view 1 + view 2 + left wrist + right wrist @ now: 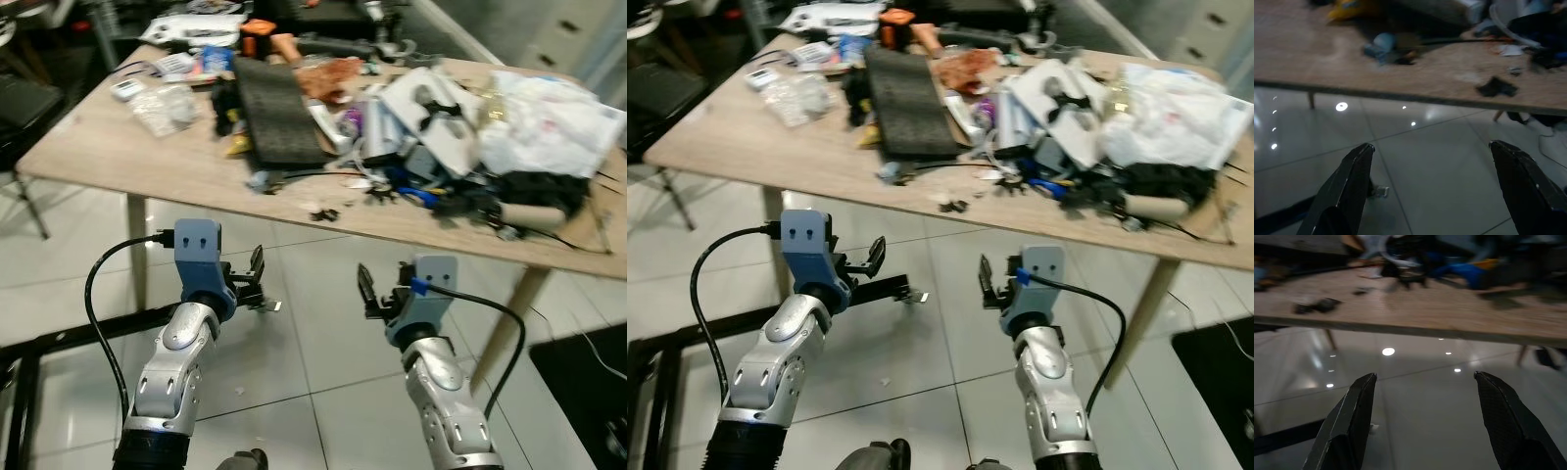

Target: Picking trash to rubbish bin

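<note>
Table (118, 157): light wooden top on pale legs, standing on a glossy white tiled floor (313, 362); its near edge runs across the head views just ahead of both arms.
Trash (431, 137): a dense heap of mixed litter covering the far and right part of the table top, reaching close to the near edge toward the right corner.
Black mat (279, 113): flat dark ribbed slab lying mid-table, its long side running from the far edge toward the near edge.
White plastic bag (549, 122): crumpled, at the right end of the table.
Clear wrapper (167, 106): crinkled, on the left part of the top, apart from the heap.
Small black scraps (323, 211): loose bits just inside the near edge, about mid-length; seen blurred in the left wrist view as well (1496, 87).
Left gripper (257, 284): held above the floor, short of the table's near edge; fingers (1347, 188) spread wide apart, nothing between them.
Right gripper (377, 294): level with the left one, likewise short of the near edge; fingers (1347, 426) spread wide, holding nothing.
Black frame (59, 338): low dark bars on the floor beside the left arm.
</note>
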Controlling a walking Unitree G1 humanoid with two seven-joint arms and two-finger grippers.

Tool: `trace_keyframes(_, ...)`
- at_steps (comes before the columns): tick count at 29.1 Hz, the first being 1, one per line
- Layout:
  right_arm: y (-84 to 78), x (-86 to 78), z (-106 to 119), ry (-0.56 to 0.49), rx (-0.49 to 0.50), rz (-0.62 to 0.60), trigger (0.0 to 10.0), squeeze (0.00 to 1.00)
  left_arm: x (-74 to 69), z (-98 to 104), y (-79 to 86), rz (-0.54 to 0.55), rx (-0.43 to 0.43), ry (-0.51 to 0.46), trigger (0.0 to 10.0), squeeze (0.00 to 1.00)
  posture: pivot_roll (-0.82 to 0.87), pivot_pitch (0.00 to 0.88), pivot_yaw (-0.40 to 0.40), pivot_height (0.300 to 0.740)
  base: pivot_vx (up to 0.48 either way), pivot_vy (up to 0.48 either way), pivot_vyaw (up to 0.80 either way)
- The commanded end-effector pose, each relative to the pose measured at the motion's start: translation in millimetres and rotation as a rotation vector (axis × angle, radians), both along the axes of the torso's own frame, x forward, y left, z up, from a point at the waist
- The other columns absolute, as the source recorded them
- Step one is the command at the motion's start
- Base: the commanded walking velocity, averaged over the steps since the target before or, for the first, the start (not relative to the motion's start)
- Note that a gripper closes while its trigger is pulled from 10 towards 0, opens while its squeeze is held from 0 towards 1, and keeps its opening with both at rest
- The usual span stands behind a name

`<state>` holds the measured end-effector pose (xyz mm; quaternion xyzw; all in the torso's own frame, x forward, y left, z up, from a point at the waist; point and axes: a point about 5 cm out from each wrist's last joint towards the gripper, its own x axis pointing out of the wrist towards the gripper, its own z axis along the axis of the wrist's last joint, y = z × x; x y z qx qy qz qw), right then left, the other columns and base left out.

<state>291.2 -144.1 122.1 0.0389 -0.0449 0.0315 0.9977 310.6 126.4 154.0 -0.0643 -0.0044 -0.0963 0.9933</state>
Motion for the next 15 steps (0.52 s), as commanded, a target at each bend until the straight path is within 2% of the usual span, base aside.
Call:
trace_keyframes(1,-1.2,-2.6,1,-0.015,-0.01,-0.016,10.0,0.0,-0.1,-3,1.4,0.009,-0.002,0.024,10.0,0.0,0.0,0.166,0.011,0.74,0.0,0.0,0.0)
trace_keyframes(3,-2.8,-1.9,1,-0.013,-0.015,-0.028,10.0,0.0,2.7,-2,0.3,0.003,0.032,0.019,10.0,0.0,0.01,0.181,0.008,0.74,0.0,0.0,0.0)
trace_keyframes(6,-2.5,-1.8,1,-0.017,-0.017,-0.027,10.0,0.0,4.0,0,0.4,0.0,0.031,0.015,10.0,0.0,0.0,0.182,0.014,0.74,0.0,0.0,0.0)
trace_keyframes(10,-3.2,-0.4,4,-0.028,-0.014,-0.034,10.0,0.0,3.3,3,-5.9,-0.066,0.026,0.003,10.0,0.0,0.01,0.18,0.007,0.74,0.0,0.0,0.0)
trace_keyframes(13,-3.4,-0.5,5,-0.036,-0.017,-0.034,10.0,0.0,2.2,6,-5.3,-0.055,-0.008,-0.02,10.0,0.0,0.0,0.171,0.012,0.74,0.0,0.0,0.0)
trace_keyframes(15,-4.5,0.9,8,-0.049,-0.013,-0.041,10.0,0.0,3.7,10,-4.5,-0.047,-0.019,-0.037,10.0,0.0,0.0,0.173,0.006,0.74,0.289,0.0,0.0)
